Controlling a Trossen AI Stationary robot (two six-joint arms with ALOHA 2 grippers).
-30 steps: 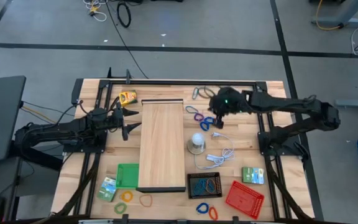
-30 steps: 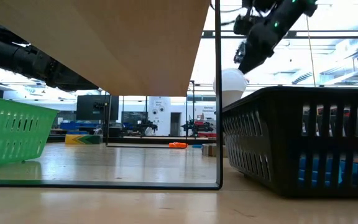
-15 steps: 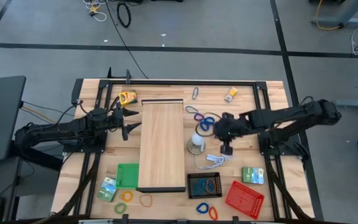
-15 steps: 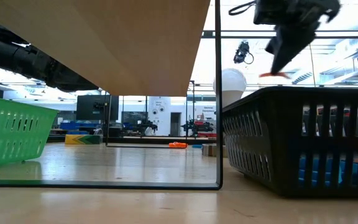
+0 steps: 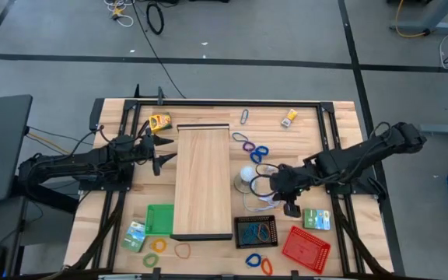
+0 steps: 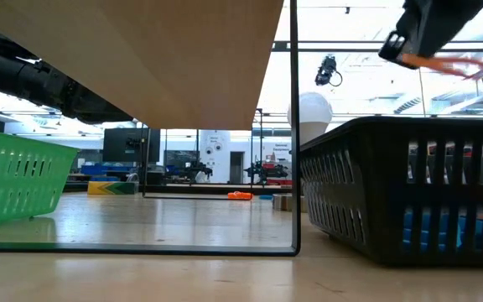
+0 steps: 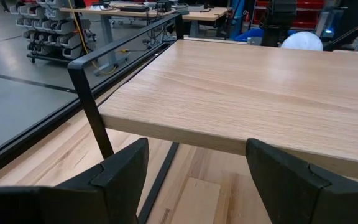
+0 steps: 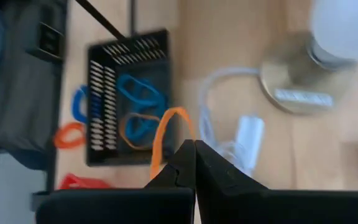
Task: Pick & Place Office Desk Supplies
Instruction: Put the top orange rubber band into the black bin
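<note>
My right gripper (image 5: 290, 208) hangs over the white cable (image 5: 274, 194), just beyond the black mesh tray (image 5: 256, 230). It is shut on an orange loop (image 8: 166, 134), which shows blurred in the low view (image 6: 443, 63). The tray holds blue and orange loops (image 8: 138, 106). More loops lie loose: purple and blue ones (image 5: 251, 146) right of the wooden board (image 5: 203, 183), and others along the near edge (image 5: 257, 262). A green box (image 5: 316, 218) lies on the table beside the gripper. My left gripper (image 5: 162, 148) waits open, left of the board. My right gripper pinches the orange loop's band (image 8: 178, 142) between its two shut fingertips. The fingers slant downward from the table's right side. The loop is lifted clear of the table and sticks out past the fingertips (image 6: 405, 46).
A white-bulbed lamp (image 5: 246, 177) stands between the board and my right gripper. A red mesh tray (image 5: 306, 247) sits at the near right, and a green tray (image 5: 160, 219) at the board's near left. A yellow box (image 5: 288, 117) and a grey clip (image 5: 244, 117) lie at the far side.
My right gripper has swung from the loose loops at the far right of the board toward the table's near edge, turning as it went. It stays shut and carries the orange loop clear of the table, to just beyond the black tray.
</note>
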